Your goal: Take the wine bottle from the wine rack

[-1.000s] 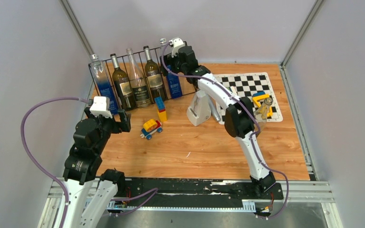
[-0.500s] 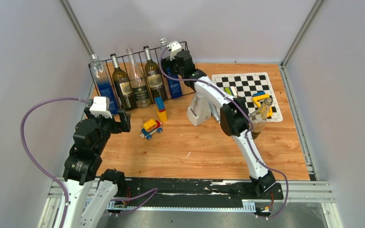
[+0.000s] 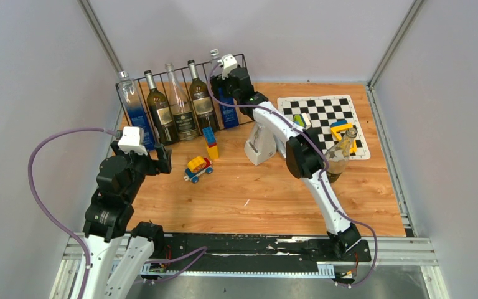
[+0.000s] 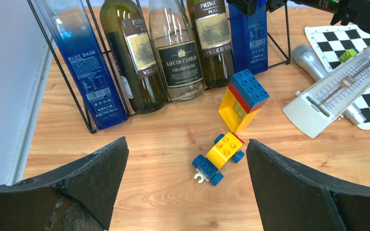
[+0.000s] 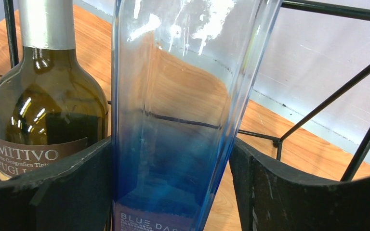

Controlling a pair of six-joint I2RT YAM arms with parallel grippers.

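Our right hand (image 5: 171,163) straddles the blue bottle (image 5: 183,96) in the wine rack (image 5: 337,10), grip unclear; next we clamp and lift.

Looking like a robotics lab test cell. Sitting boxed in by plain grey panels (image 3: 31,75) on metal rails (image 3: 398,252), with a left arm (image 3: 109,199) and right arm (image 3: 320,187) bolted along a wooden counter (image 3: 255,193) and purple cables (image 3: 30,165) looping loose. Holding an odd jumble: bottles (image 3: 160,109), toy bricks (image 3: 210,142), a chessboard mat (image 3: 323,109).

"BLUE DASH" stands on the far-left blue bottle (image 4: 84,77) and, cut off, on the right blue bottle (image 5: 173,144) — the clear bottle (image 4: 176,48) reads "LOUIS CASRAO CHAMPAGNE".
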